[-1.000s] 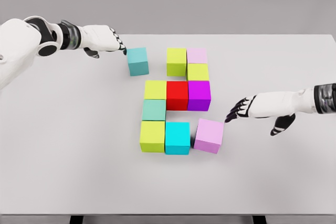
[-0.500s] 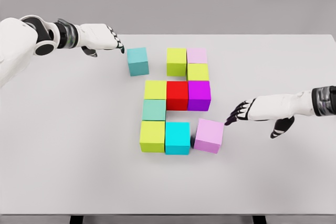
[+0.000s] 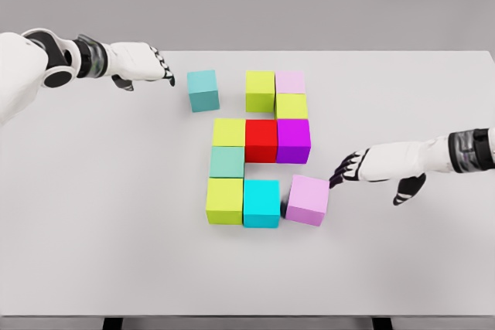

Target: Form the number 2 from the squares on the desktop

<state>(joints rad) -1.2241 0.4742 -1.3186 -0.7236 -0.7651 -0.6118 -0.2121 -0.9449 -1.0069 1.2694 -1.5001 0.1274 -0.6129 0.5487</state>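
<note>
Head view, single frame.

**Q:** Layout, largest item first?

**A:** White flat table (image 3: 93,214) carries everything. On it, a cluster of plain coloured cubes already reads as most of a 2. Top row: yellow-green cube (image 3: 261,90) and pale pink cube (image 3: 291,81), with another yellow-green cube (image 3: 291,106) below the pink one. Middle row: yellow-green (image 3: 229,131), red cube (image 3: 261,140), purple cube (image 3: 293,140). A sea-green cube (image 3: 227,161) forms the left link. Bottom row: yellow-green (image 3: 225,199), cyan cube (image 3: 261,202).

**Q:** What sits out of line?

**A:** Two pieces. A lilac cube (image 3: 308,199) lies skewed, a narrow gap apart from the cyan one; squared up, it would close the bottom bar. A teal cube (image 3: 203,90) stands apart, left of the top row; likely the missing top-left piece.

**Q:** Hands?

**A:** Right hand (image 3: 371,166) lies flat, fingers extended, dark tips at the lilac cube's right edge; contact uncertain. It is placed for pushing leftward, not gripping. Left hand (image 3: 139,65) hovers just left of the teal cube, fingers loosely extended, holding nothing.
</note>
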